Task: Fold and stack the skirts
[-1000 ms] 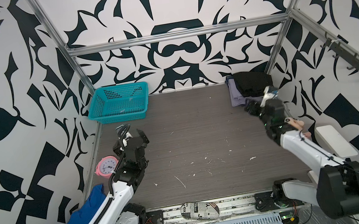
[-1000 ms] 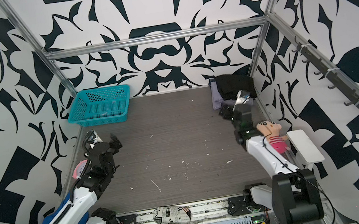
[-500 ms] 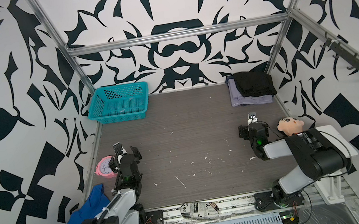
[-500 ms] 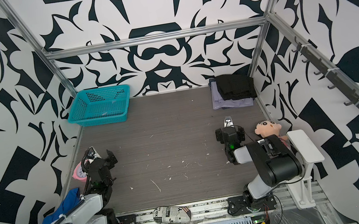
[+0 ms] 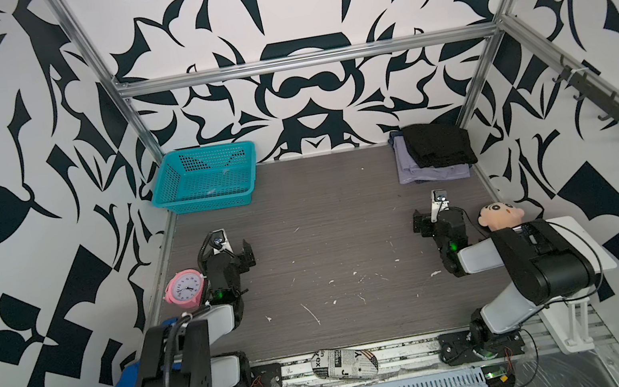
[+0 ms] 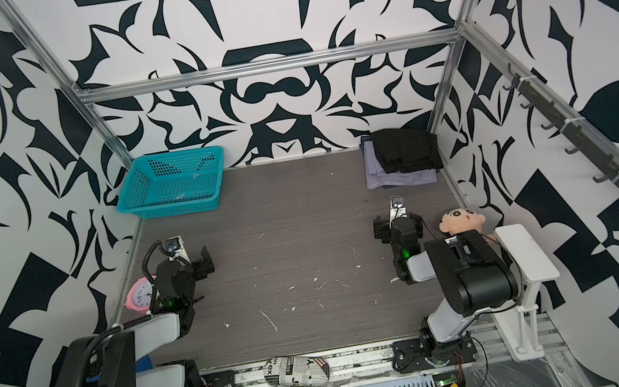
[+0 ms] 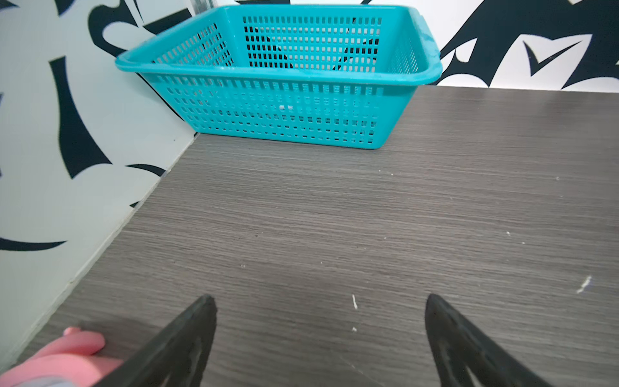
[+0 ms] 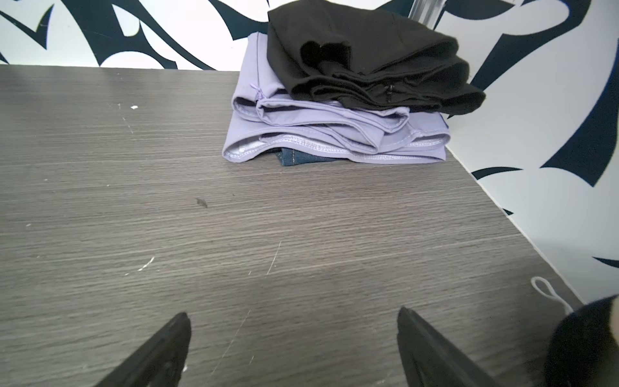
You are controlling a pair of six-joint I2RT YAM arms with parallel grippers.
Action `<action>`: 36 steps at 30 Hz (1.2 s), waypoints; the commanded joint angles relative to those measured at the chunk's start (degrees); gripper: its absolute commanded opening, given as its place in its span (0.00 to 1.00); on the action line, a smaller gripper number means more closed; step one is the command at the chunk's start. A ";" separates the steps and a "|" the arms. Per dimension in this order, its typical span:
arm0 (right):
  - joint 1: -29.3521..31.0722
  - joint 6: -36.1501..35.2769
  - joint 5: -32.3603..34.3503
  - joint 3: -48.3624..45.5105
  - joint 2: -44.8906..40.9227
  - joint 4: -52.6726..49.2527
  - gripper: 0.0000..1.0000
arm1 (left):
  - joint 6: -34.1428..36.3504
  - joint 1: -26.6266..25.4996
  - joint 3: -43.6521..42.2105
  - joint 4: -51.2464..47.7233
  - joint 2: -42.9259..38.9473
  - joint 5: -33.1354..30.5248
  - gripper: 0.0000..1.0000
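- All three skirts sit folded in one pile at the far right corner of the bench (image 5: pixel 328 242), against the walls.
- Top layer: black skirt (image 5: pixel 438 142), bunched & a bit skewed.
- Under it: lavender skirt (image 5: pixel 423 175), sticking out past the black one toward the front and left.
- Bottom: denim skirt (image 8: pixel 301 157), only a thin sliver showing under the lavender hem in the right wrist view; hidden in both top views.
- Left side: left end effector (image 7: pixel 318 300) has its fingers spread wide w/ nothing btwn them, low over bare bench. A pink clock (image 5: pixel 185 290) sits just beside it at the bench edge.
- Right side: right end effector (image 8: pixel 293 311) is also spread wide, holding nothing. It sits over bare bench in front of the pile, clearly apart from it.
- Teal basket (image 5: pixel 211 195) at the far left corner, well apart from the pile.
- Doll (image 5: pixel 498 215) lies just beside the right arm, at the bench's right edge.
- Newspaper-print bundle (image 5: pixel 345 361) lies on the front rail btwn the two arm bases.
- Blue cloth (image 5: pixel 129 379) is near the left arm base, off the bench.
- Small white flecks are scattered over the bench's front half.
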 commanded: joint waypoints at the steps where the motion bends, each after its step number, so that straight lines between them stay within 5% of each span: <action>1: -0.03 -0.56 -0.53 1.07 -0.35 1.33 0.98 | 2.88 0.12 -2.44 -1.70 -7.10 1.55 0.99; 4: -0.01 -0.38 0.55 0.94 -0.34 1.18 1.00 | 1.73 3.45 -7.34 12.58 -5.39 2.97 0.99; 10: 0.03 -0.85 0.26 0.95 -0.36 1.17 1.00 | 1.57 4.22 -1.12 18.64 10.86 10.17 0.99; 15: 0.01 -0.86 0.23 0.97 -0.34 1.18 1.00 | 0.84 4.25 -1.85 33.03 22.30 6.49 0.99; 20: 0.07 -0.86 0.22 1.12 -0.28 0.94 1.00 | -0.37 4.66 7.56 9.60 19.02 5.69 1.00; 23: 0.03 -0.86 0.08 1.12 -0.30 0.85 1.00 | -4.02 8.89 8.67 7.32 18.92 10.15 0.99; 36: -1.02 -0.65 -5.16 1.83 -0.30 -0.49 1.00 | -3.80 8.90 8.68 7.58 19.10 10.23 0.99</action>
